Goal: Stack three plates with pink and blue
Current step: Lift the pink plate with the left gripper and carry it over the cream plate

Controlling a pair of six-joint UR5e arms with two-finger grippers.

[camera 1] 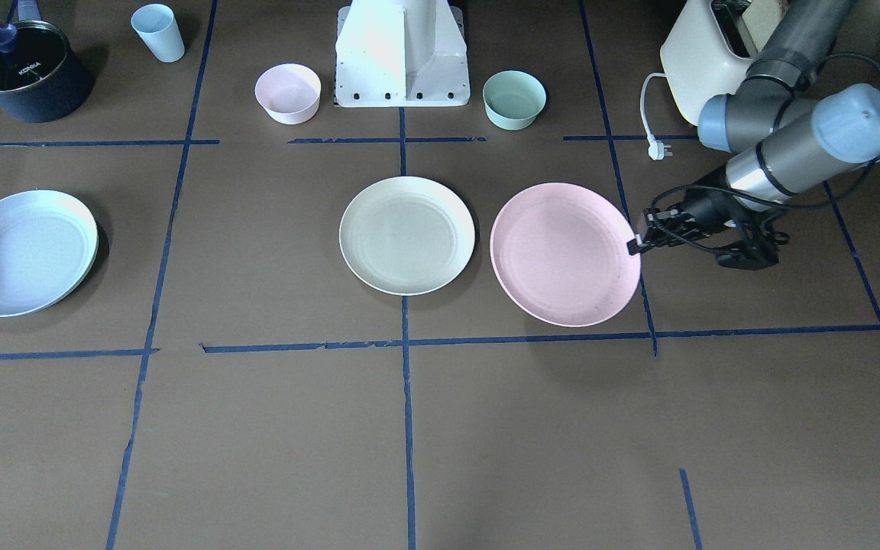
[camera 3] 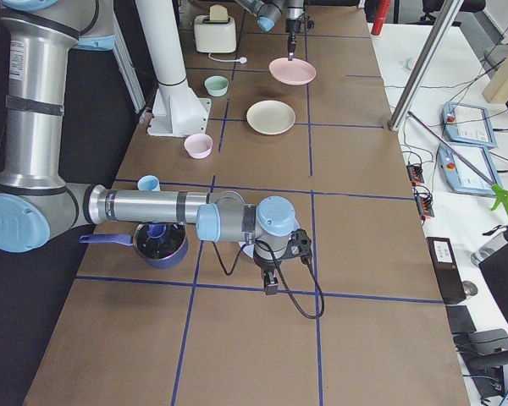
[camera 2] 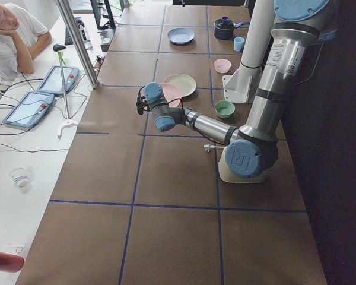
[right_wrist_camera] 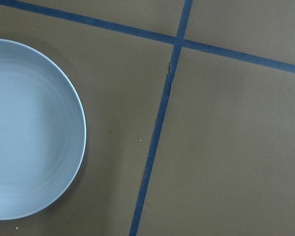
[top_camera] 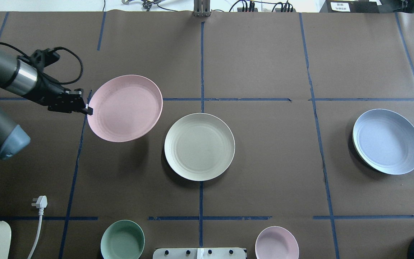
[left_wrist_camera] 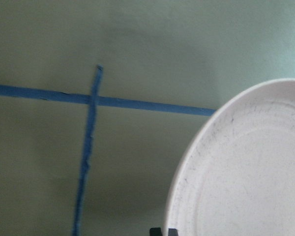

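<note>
**Pink plate** [top_camera: 124, 108]: raised off the bench [top_camera: 264, 54], over its left half, about midway between my edge and the far edge. Its shadow lies offset on the paper below. It hangs roughly level; I cannot tell any slight tilt. My left gripper [top_camera: 88, 110] is pinched narrow on the rim, on the side toward the left end. Nothing else carries the plate.

**Handling (judgement):**
- It looks thin, stiff and matte, and probably light.
- With a rim-only hold the whole disc overhangs the fingers, so a quick swing could make it pivot or droop in the pinch. Move slowly and keep it level.
- The matte surface should give fair friction.
- It looks unlikely to shatter, but a slip here would knock its neighbour.
- The ringed rim is the only workable place to take hold, and the same goes for the other two.

**Cream plate** [top_camera: 199, 146]: flat at the bench centre, just beside the pink plate and not touching it. It is the likely base of the stack.

**Blue plate** [top_camera: 387, 141]: flat near the right end, well apart from the other two. My right gripper [camera 3: 271, 283] hangs near it. I cannot tell whether that gripper is wide or narrow.

**Mint bowl** [top_camera: 122, 240] and **pink bowl** [top_camera: 276, 242]: both sit along my edge, off the line between the plates.
</note>
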